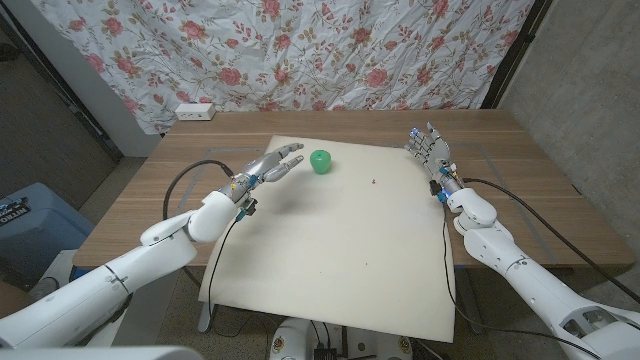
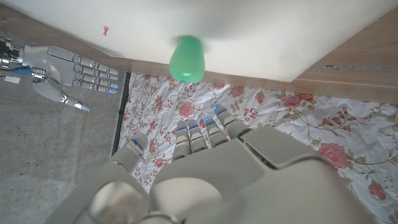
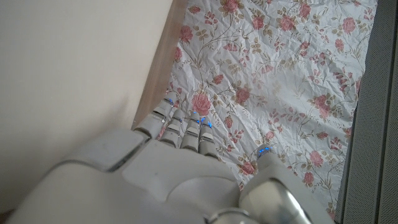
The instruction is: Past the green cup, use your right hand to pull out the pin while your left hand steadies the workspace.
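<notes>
Left hand fingers apart beside green cup | pin well apart from right hand, fingers spread

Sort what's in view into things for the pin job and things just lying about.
For the job: green cup, pin, cream mat, left hand, right hand.
Lying about: white power strip, flowered curtain, blue bin.

A floral sheet hangs behind the wooden table. A white power strip sits at its foot. Grey walls flank it.
</notes>
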{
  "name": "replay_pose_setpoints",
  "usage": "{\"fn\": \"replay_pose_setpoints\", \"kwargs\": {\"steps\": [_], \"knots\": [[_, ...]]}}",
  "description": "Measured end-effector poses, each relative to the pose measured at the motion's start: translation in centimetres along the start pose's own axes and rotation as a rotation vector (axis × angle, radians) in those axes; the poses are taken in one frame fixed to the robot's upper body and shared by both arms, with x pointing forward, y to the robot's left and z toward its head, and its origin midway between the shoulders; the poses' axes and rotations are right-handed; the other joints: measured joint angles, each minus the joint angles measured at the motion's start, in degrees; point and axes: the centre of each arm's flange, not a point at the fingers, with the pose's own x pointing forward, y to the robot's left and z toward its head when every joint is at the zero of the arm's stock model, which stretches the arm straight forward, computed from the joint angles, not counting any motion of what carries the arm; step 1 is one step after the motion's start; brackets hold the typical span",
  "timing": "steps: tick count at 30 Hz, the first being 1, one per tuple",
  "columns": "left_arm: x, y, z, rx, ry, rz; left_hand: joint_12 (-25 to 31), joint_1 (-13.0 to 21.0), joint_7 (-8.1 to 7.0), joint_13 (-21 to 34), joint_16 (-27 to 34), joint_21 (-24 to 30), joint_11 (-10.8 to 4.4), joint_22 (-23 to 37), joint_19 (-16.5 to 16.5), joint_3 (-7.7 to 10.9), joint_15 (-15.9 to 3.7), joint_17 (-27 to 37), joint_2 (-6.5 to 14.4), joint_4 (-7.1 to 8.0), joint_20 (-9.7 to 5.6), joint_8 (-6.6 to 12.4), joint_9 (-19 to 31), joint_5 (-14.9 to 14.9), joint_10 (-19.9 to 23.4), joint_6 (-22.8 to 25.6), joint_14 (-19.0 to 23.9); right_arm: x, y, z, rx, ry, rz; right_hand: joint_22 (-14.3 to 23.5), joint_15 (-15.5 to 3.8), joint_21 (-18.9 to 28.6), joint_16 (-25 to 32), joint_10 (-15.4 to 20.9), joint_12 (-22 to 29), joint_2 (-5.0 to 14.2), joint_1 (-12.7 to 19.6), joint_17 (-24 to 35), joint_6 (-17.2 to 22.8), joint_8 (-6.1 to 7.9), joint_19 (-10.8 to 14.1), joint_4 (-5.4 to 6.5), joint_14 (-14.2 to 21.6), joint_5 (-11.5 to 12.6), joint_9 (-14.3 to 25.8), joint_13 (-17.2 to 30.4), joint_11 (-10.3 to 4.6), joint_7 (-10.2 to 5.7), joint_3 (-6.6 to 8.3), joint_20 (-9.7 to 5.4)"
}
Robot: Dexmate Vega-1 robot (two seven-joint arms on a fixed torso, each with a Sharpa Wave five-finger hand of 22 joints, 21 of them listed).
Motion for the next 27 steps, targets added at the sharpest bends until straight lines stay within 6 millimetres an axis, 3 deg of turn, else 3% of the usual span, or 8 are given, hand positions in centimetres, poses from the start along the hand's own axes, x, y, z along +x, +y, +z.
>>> {"fn": "replay_pose_setpoints", "kwargs": {"steps": [13,27], "knots": [[-0.2,-2.4,2.3,0.126,-0.055,-0.076,-0.42,-0.9,-0.53,0.0,0.0,-0.23,-0.3,0.15,-0.44,-1.49,0.0,-0.01,-0.31,1.14,0.0,-0.46,0.0,0.0,0.3,-0.54,0.0,-0.1,-0.4,0.2,0.007,-0.012,0.013,0.0,0.0,0.0,0.21,0.0,0.0,0.0,0.0,-0.42,0.0,0.0,0.0,0.0,0.0,0.0,0.0,0.0,0.0,0.0,0.0,0.0],[0.2,-4.2,3.8,0.235,-0.084,-0.158,-0.86,-1.14,-1.53,0.0,0.0,-1.13,-0.31,0.14,-4.06,-3.65,0.08,0.26,-0.55,1.68,0.14,-0.84,0.0,0.0,-0.37,-1.07,-0.98,-0.3,-0.9,0.2,0.014,-0.017,0.02,0.0,0.0,0.0,0.21,0.0,0.0,0.0,0.0,-0.73,-0.01,0.0,0.0,-0.24,0.0,0.0,0.0,0.01,0.0,0.01,0.24,0.0]]}}
